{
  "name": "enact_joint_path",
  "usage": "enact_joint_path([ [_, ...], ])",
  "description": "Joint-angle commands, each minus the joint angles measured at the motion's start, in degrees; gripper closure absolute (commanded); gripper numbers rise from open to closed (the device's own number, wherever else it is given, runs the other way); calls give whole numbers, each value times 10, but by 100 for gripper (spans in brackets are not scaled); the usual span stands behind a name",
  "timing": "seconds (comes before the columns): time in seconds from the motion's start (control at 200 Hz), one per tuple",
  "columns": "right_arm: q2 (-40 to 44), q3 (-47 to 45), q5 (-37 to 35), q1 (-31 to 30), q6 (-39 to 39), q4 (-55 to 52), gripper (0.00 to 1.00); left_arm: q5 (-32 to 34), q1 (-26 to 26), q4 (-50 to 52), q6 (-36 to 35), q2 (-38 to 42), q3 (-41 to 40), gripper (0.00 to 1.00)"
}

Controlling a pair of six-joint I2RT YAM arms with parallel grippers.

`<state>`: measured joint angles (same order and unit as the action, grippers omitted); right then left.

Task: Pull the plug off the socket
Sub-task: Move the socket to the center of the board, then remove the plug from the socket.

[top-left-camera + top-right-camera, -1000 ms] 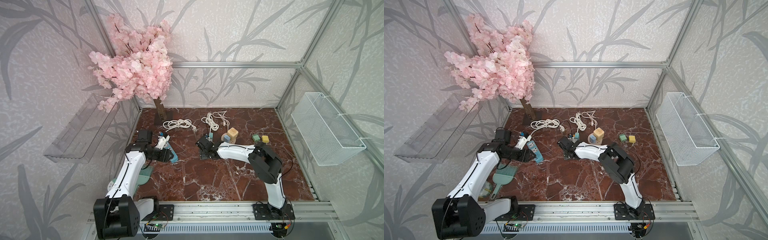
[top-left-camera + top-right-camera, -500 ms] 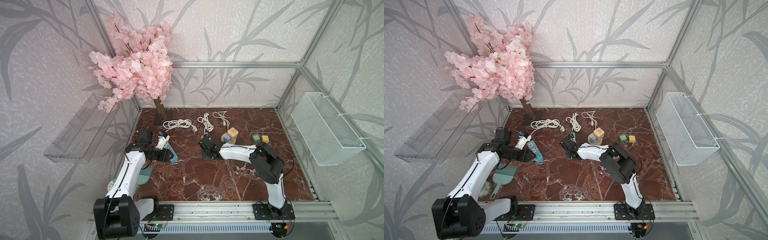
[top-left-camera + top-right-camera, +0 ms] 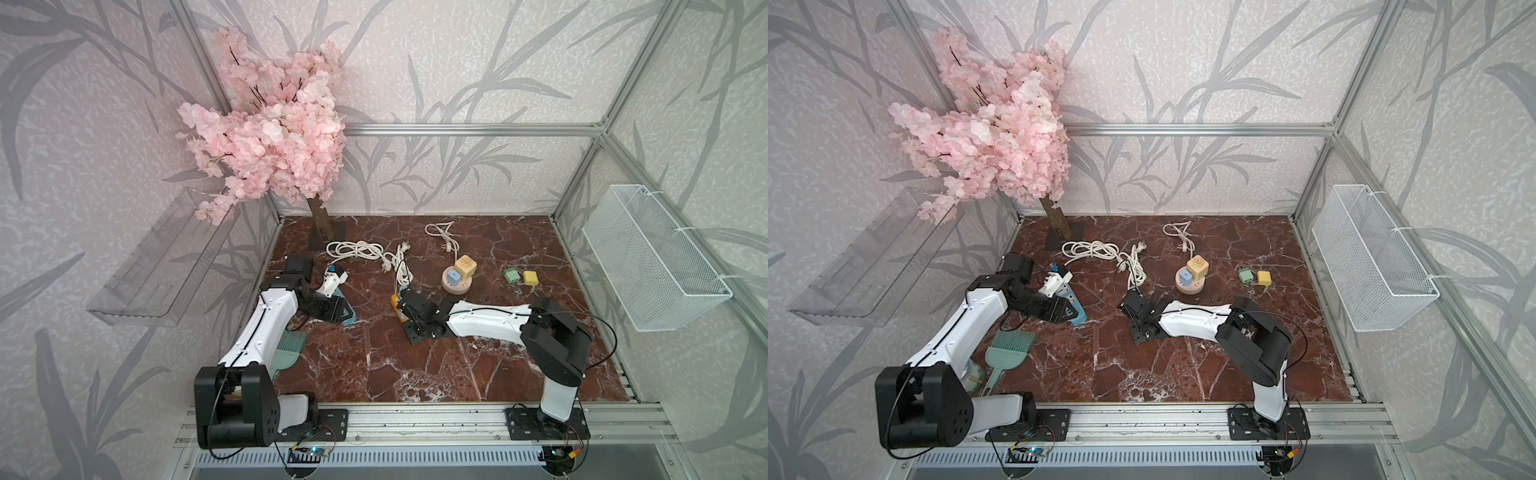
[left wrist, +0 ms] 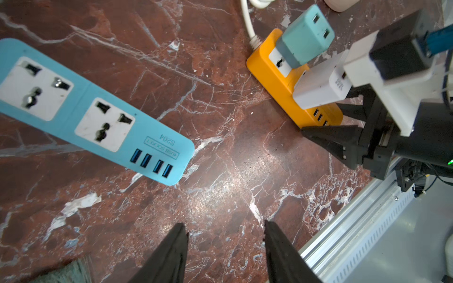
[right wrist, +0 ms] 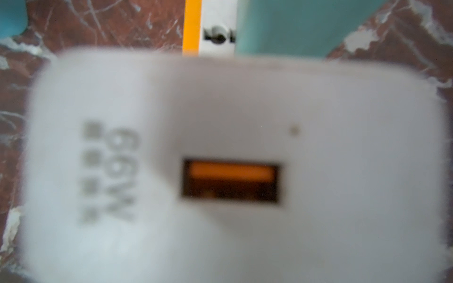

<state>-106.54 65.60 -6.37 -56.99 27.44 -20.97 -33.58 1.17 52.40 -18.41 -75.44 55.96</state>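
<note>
The orange power strip (image 4: 269, 71), the socket, lies on the marble floor with two plugs in it. One is a white plug (image 4: 316, 90) marked 66W, the other a teal plug (image 4: 304, 36). My right gripper (image 4: 321, 118) reaches over the strip's end, one black finger on each side of the white plug, shut on it. That plug (image 5: 220, 110) fills the right wrist view and hides the fingers there. In both top views the right gripper (image 3: 409, 309) covers most of the strip. My left gripper (image 4: 224, 227) is open and empty beside a blue power strip (image 4: 81, 103).
White cables (image 3: 357, 249) lie at the back. A round wooden base with blocks (image 3: 457, 278) and green (image 3: 512, 275) and yellow (image 3: 530, 277) blocks sit to the right. A green brush (image 3: 289, 349) lies under the left arm. A cherry tree (image 3: 270, 137) stands at the back left and a wire basket (image 3: 652, 257) hangs on the right wall.
My right gripper has shifted a little toward the front over the orange strip, with its jaws drawn in around the white plug. The left arm has barely moved.
</note>
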Motion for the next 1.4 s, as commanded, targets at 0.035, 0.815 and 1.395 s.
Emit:
enact_joint_path([
  [0.035, 10, -17, 33, -12, -21, -26, 50, -28, -32, 32, -18, -26, 38, 48],
  [0.815, 320, -85, -25, 29, 8, -106, 18, -125, -200, 101, -29, -349, 286, 100],
  [1.395, 353, -91, -14, 42, 7, -115, 18, -139, -195, 39, -9, -446, 312, 100],
])
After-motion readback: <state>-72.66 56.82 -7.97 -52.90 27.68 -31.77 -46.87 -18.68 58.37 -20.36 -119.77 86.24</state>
